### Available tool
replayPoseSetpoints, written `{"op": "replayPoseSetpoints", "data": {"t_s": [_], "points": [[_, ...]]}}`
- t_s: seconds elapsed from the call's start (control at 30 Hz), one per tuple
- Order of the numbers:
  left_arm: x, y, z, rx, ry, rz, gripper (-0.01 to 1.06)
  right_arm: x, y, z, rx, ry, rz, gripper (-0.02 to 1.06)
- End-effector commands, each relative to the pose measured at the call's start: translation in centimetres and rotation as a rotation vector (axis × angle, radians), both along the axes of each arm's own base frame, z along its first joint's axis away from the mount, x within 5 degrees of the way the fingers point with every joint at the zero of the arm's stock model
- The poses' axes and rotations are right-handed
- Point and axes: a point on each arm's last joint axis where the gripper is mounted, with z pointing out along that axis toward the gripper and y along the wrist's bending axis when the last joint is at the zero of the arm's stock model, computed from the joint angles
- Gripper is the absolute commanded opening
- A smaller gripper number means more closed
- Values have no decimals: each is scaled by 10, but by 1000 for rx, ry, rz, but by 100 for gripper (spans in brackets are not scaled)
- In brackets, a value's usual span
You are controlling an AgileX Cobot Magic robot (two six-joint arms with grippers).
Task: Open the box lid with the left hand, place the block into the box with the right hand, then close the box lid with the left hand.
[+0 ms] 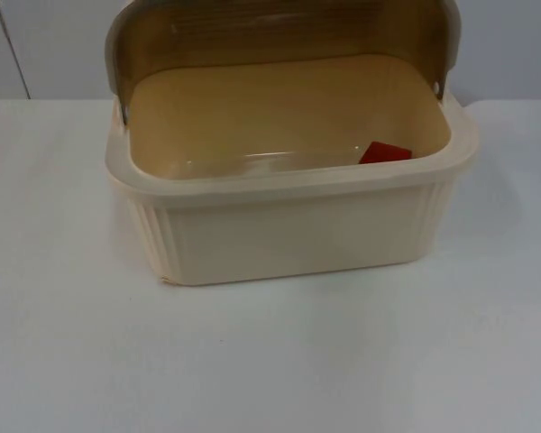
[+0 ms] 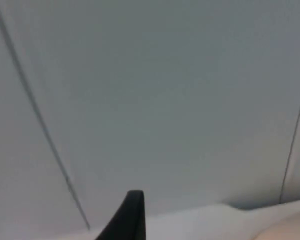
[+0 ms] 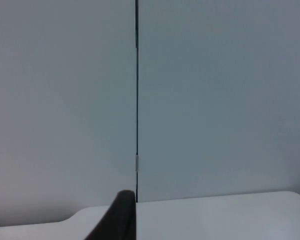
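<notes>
cream box (image 1: 288, 230) stands mid-table, its translucent brownish lid (image 1: 279, 36) swung up and back behind the opening. red block (image 1: 385, 152) lies inside on the box floor, toward the robot's right end, close under the near wall, only its upper part showing over the rim. nothing else seen in the box. judging by this, opening and placing are done; closing the lid is what's left. left gripper: one black fingertip (image 2: 127, 215) in the left wrist view, aimed at the grey partition wall (image 2: 165, 100) with a sliver of white table (image 1: 270, 361) below; cannot tell how its jaws stand. right gripper likewise, one fingertip (image 3: 120, 217) facing the wall seam, jaw state not readable; this arm waits. the lid's raised edge runs left to right, so the left arm would need to come in over the box's left rear to pull it forward and down.
</notes>
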Motion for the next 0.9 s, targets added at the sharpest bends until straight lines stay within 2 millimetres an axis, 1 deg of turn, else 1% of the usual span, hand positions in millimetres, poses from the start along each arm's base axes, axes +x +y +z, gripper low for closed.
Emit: {"op": "replayPoseSetpoints", "data": {"t_s": [0.0,0.1,0.13,0.2,0.27,0.3,0.33,0.43,0.47,0.5,0.63,0.67,0.7,0.73,0.8,0.87], "points": [[9,-13,3,57,-66,-58,104,-3,-1,5,-10,-12,-4,104],[27,-34,6,144,-105,-131,104,-3,-1,5,-8,-13,-4,104],[27,-34,6,144,-105,-131,104,-3,-1,5,-8,-13,-4,104],[41,-50,11,187,-124,-172,104,-3,-1,5,-6,-13,-4,104],[57,-65,8,288,-102,-223,104,-3,-1,5,-4,-13,-3,104],[62,-72,9,354,-90,-256,104,-3,-1,5,-4,-13,-3,104],[62,-72,9,354,-90,-256,104,-3,-1,5,-4,-13,-3,104],[82,-92,0,538,-24,-354,104,-3,-1,4,-4,-11,-3,104],[86,-97,2,562,-28,-373,104,-3,0,4,-4,-9,-2,104],[86,-97,2,562,-28,-373,104,-3,0,4,-4,-9,-2,104],[103,-111,-1,591,-74,-445,104,-3,0,4,0,-10,0,104],[103,-111,-1,591,-74,-445,104,-3,0,4,0,-10,0,104],[105,-117,-5,619,-93,-493,104,-3,0,4,0,-10,0,104],[105,-119,-6,623,-97,-507,104,-3,0,4,0,-10,0,104],[107,-125,-13,615,-104,-570,104,-3,0,4,0,-10,0,104],[107,-127,-15,610,-111,-590,103,-3,0,4,0,-10,0,104]]}}
